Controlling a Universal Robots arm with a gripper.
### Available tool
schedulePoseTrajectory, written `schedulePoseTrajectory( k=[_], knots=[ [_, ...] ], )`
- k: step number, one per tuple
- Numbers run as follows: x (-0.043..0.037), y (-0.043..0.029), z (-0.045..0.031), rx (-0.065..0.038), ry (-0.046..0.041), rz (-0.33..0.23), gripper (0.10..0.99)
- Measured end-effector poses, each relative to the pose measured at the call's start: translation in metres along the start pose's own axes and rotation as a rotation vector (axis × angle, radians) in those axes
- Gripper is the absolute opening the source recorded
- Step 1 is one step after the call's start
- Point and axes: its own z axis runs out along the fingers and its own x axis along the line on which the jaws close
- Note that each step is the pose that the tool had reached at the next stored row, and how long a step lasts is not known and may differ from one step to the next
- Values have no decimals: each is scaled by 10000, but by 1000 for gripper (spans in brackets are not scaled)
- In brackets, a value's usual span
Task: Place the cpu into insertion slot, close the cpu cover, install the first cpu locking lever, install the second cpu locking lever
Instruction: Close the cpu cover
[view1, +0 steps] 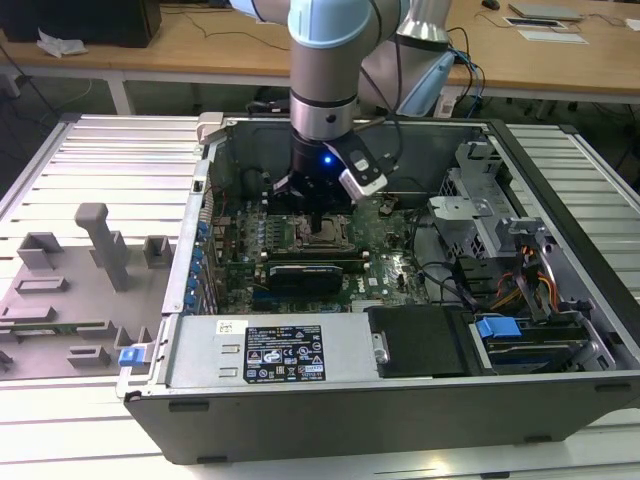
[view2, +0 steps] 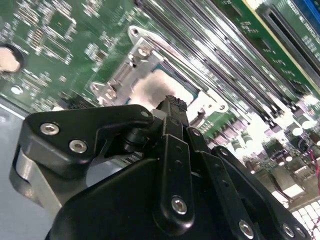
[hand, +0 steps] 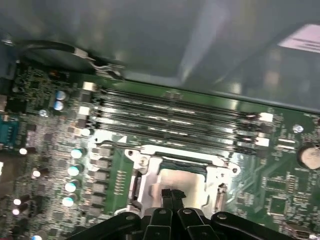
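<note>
Inside the open computer case, which is laid flat on the slatted metal surface, the arm is seen reaching straight down over the green motherboard. The pincer is held directly above the insertion slot, near the middle of the board.

In both wrist views the two black fingers are shown pressed together at their tips, and nothing is pinched between them. In the first wrist view the pincer is placed over the near edge of the cpu. Whether the tips touch the chip cannot be told.

The cpu is seated in the slot, with its pale metal top facing up. It is framed by the silvery cpu cover, which appears to be laid flat around it. A dark strip of the slot's rim is seen along the chip's far edge. The state of the locking levers cannot be made out.

In the second wrist view the pincer is seen just over the pale cpu.

Beyond the slot, on its far side, long black memory slots are laid side by side.

On the surface at the exterior view's left, right beside the case, a grey fixture tray with upright blocks is set.
</note>
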Motion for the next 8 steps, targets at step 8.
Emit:
schedulePoseTrajectory(
  k=[8],
  knots=[
    [-36, -4, -68, -5, 28, 34, 106]
  ],
)
